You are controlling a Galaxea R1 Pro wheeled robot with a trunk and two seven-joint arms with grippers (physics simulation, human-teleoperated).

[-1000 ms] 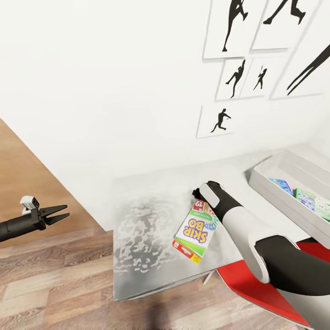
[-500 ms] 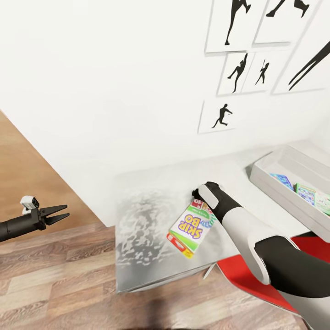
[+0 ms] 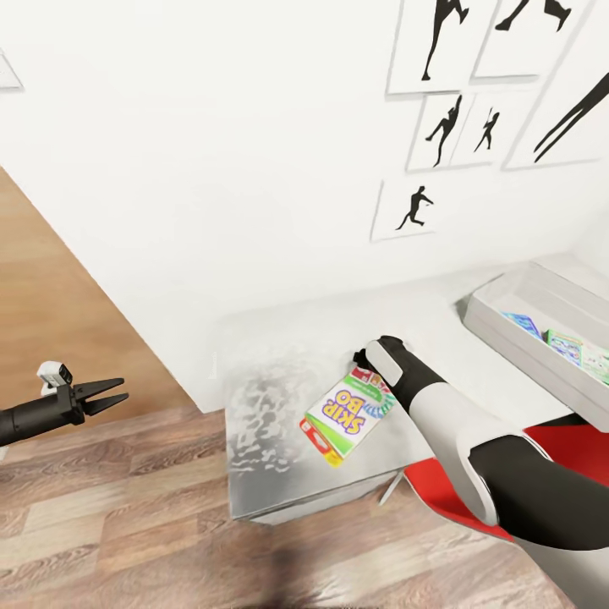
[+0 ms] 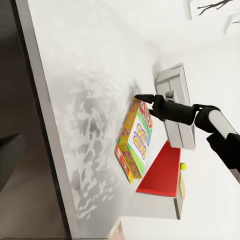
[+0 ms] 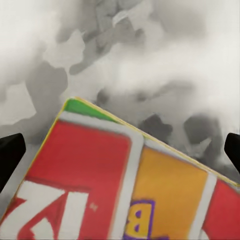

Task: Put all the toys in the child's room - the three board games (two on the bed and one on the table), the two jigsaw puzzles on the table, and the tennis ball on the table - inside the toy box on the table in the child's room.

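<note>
I have the right gripper point(image 3: 365, 359) clamped on the top edge of the board game point(image 3: 348, 412), a flat box with a yellow, green and red cover. In my left wrist view the game point(image 4: 133, 141) hangs tilted off the gripper point(image 4: 138, 98), clear of the mottled grey worktop point(image 4: 75, 100) beneath it. In my right wrist view the cover point(image 5: 125, 190) sits close under the camera, red and orange panels showing, with the dark fingertips point(image 5: 10, 152) at both edges of the picture and the worktop point(image 5: 125, 50) behind.

My left gripper point(image 3: 108, 394) hangs out over the wood-plank floor point(image 3: 127, 507), well apart from the worktop point(image 3: 279, 372), with its jaws parted and nothing between them.

The toy box point(image 3: 507, 330) stands on the far right of the worktop, near the wall, well apart from the game. Inside it I can see coloured flat items point(image 3: 562, 347), blue and green, lying along its bottom; I cannot tell what they are. The left wrist view shows the box point(image 4: 175, 100) just beyond the right arm.

A red chair seat point(image 3: 474, 499) sits under the worktop's near right corner, partly behind my right arm. In the left wrist view a small yellow-green ball point(image 4: 183, 166) shows just past the red seat point(image 4: 162, 175); what it rests on I cannot tell. Black sports silhouette pictures point(image 3: 448, 127) hang on the white wall above.
</note>
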